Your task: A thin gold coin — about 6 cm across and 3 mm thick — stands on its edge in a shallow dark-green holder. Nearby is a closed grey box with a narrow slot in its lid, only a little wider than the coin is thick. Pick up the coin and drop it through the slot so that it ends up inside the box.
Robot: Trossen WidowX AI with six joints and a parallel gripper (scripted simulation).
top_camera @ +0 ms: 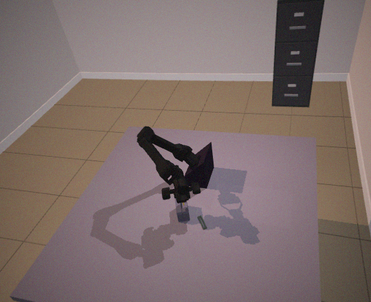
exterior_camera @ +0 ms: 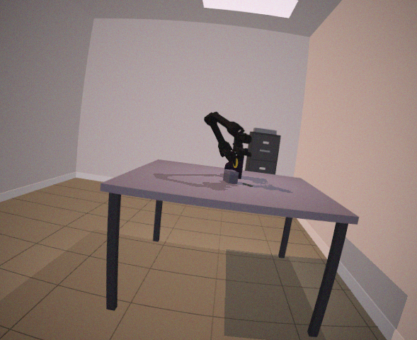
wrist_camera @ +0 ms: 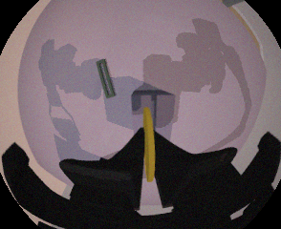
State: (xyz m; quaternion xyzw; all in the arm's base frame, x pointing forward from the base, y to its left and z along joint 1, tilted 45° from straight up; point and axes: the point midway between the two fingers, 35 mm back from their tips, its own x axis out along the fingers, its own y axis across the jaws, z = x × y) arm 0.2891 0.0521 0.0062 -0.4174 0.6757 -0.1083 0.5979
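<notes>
Free room and obstacles on the desk (top_camera: 260, 260). The grey box (top_camera: 182, 214) stands directly below the fingers, which are clamped on the gold coin (wrist_camera: 150, 143); only a small gap of air separates the coin's lower edge from the lid slot (wrist_camera: 148, 97). The dark-green holder (top_camera: 201, 222) lies just beside the box, apart from it, leaving a narrow lane between them. The dark wedge-shaped block (top_camera: 201, 168) at the arm's base closes off the far side. The near and outer stretches of the desk carry only shadows.
</notes>
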